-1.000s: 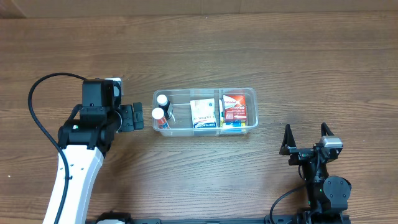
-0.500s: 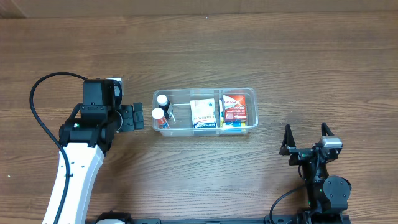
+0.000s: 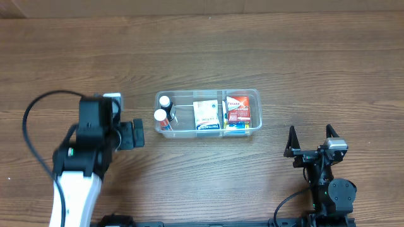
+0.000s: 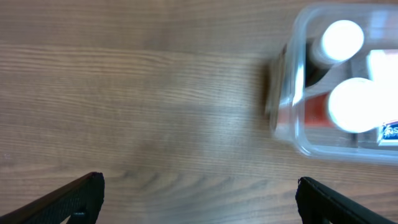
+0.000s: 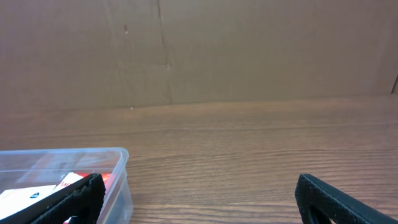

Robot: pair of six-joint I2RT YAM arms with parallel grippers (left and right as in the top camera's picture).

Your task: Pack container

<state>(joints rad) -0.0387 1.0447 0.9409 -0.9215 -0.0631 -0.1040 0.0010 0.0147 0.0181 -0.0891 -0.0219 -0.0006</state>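
Wood-grain table (image 3: 208,50) fills the overhead view, and a cardboard wall (image 5: 249,50) is seen behind it from the right wrist. At left of centre, the left gripper (image 3: 137,133) is held with fingers spread wide and nothing between them. Just to its right, untouched, the container (image 3: 189,93) is set at mid-frame. Two white-capped bottles (image 3: 163,108) are packed at its left end, a white box (image 3: 207,116) in the middle, and a red box (image 3: 238,108) at the right. At lower right, well apart, the right gripper (image 3: 309,141) is likewise spread and empty.
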